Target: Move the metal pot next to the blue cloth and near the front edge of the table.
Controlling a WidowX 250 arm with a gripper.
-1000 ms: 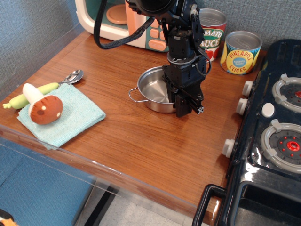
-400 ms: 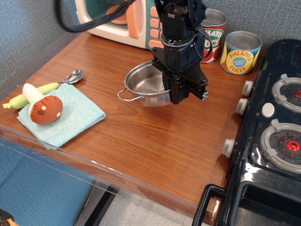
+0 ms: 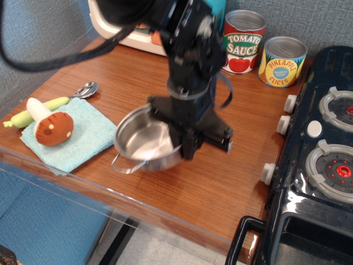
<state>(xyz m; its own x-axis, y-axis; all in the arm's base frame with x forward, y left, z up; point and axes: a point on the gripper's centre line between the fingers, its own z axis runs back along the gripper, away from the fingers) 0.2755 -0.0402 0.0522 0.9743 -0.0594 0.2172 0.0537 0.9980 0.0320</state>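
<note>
The metal pot (image 3: 140, 141) is shiny and shallow, with a wire loop handle pointing to the front. It hangs tilted just above the table (image 3: 220, 187), right of the blue cloth (image 3: 83, 135). My black gripper (image 3: 185, 146) is shut on the pot's right rim and holds it up. The cloth lies at the front left and carries a toy mushroom (image 3: 51, 126).
A green vegetable (image 3: 33, 112) and a spoon (image 3: 85, 89) lie by the cloth's far side. Two tin cans (image 3: 282, 61) stand at the back right, a toy microwave (image 3: 127, 33) at the back. The black toy stove (image 3: 320, 160) fills the right side.
The gripper has lifted the pot from the table's middle and carried it forward and left, toward the cloth and the front edge.
</note>
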